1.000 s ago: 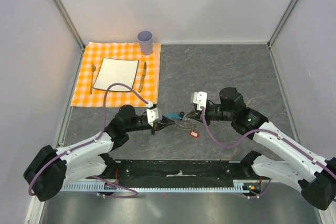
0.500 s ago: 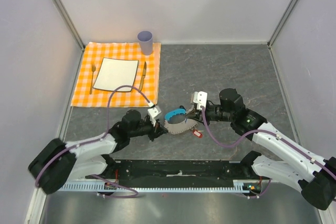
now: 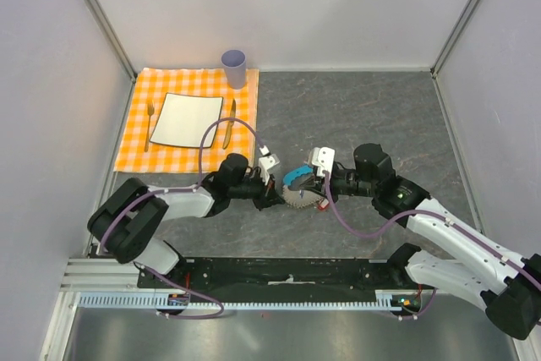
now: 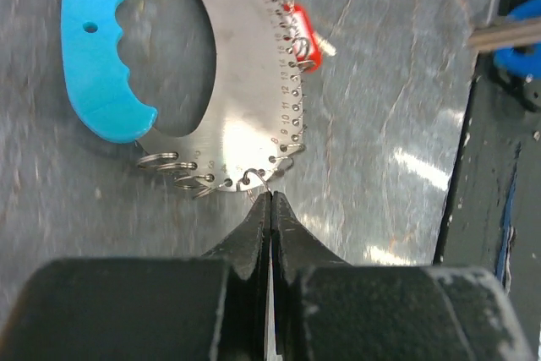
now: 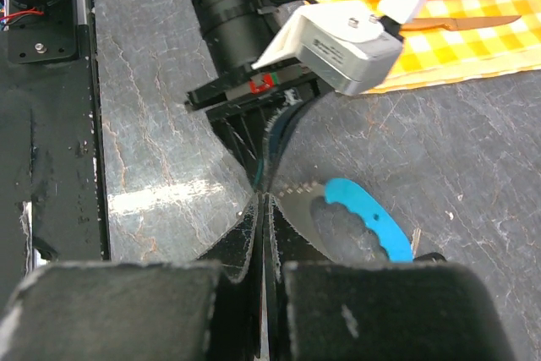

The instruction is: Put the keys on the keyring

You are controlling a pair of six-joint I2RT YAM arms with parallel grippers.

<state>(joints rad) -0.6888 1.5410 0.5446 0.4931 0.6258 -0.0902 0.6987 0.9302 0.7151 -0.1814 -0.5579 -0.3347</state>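
Note:
The keyring (image 3: 297,195) is a curved silver plate edged with small wire rings and has a cyan grip (image 3: 295,177). It stands tilted between my two grippers. A key with a red tag (image 3: 322,205) hangs at its right side, and shows in the left wrist view (image 4: 303,33). My right gripper (image 3: 311,188) is shut above the plate. My left gripper (image 3: 277,198) is shut, its tips (image 4: 270,199) pinching a small wire ring (image 4: 257,178) on the plate's lower rim (image 4: 245,82). No blue-tagged key shows clearly.
An orange checked cloth (image 3: 135,137) at the back left carries a white plate (image 3: 186,119), a fork (image 3: 150,124), a knife (image 3: 230,120) and a lilac cup (image 3: 233,67). The black base rail (image 3: 287,275) runs along the near edge. Walls enclose three sides.
The keyring came down and turned from nearly edge-on to a flatter tilt, its cyan grip now showing. My left arm swung and lowered and turned it by its rim. The right gripper barely moved.

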